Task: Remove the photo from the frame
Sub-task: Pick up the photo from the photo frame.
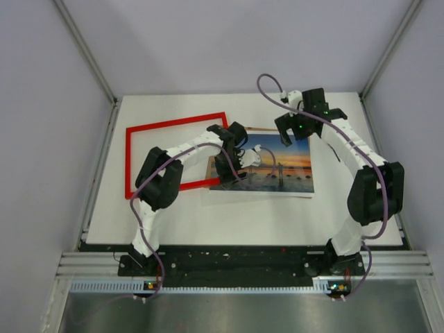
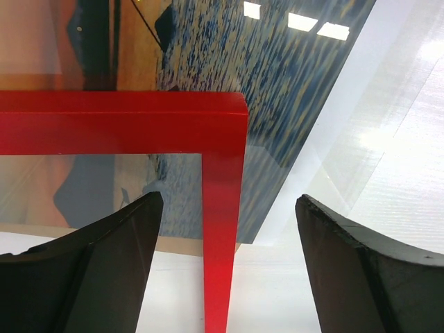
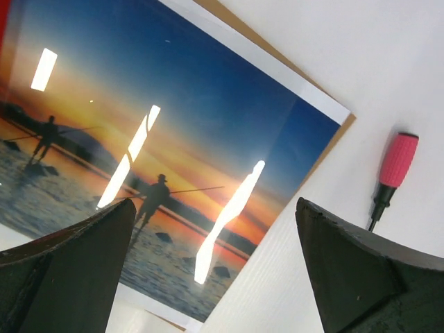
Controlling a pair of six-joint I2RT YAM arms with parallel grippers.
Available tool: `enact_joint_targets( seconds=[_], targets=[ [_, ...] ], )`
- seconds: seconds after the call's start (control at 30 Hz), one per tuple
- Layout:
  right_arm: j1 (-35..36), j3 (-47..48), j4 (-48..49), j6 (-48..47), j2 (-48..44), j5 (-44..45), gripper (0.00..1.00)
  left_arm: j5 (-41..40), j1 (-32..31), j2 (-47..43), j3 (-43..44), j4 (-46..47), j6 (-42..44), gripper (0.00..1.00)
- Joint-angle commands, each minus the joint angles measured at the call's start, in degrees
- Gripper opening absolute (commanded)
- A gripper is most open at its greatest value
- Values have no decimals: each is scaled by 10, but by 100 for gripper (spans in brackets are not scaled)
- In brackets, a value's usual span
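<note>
currently the glossy sunset photo (image 1: 291, 163) lies flat centre-right on the white table (image 1: 208, 222), long axis left to right, sky toward the far side. the red frame (image 1: 173, 123) lies left, its near-right corner overlapping the print. left gripper (image 2: 225, 208) and right gripper (image 1: 290, 135) are both spread, holding nothing.

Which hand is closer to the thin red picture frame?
Left. The left hand hangs over a corner of the thin red rectangular picture frame; the right hand is over the glossy sunset photo print, away from the frame.
</note>
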Motion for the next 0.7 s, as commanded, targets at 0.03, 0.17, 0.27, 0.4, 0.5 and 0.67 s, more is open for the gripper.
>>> enact_joint_targets(
  seconds=[0.03, 0.17, 0.27, 0.4, 0.5, 0.67],
  targets=[
    [-66, 33, -11, 57, 10, -42, 99, 16, -1, -2, -4, 12, -6, 77],
    [-106, 15, -17, 81, 22, -79, 97, 11, -1, 2, -11, 12, -5, 71],
    [-141, 5, -20, 109, 40, -123, 94, 7, -1, 1, -21, 17, -9, 71],
    [-201, 0, -39, 141, 64, -216, 86, 7, -1, -5, -40, 25, -14, 71],
    [-223, -14, -60, 132, 72, -242, 83, 10, -1, -9, -49, 29, -17, 71],
    [-225, -44, -66, 113, 93, -264, 81, 11, -1, -10, -48, 35, -20, 71]
  ],
)
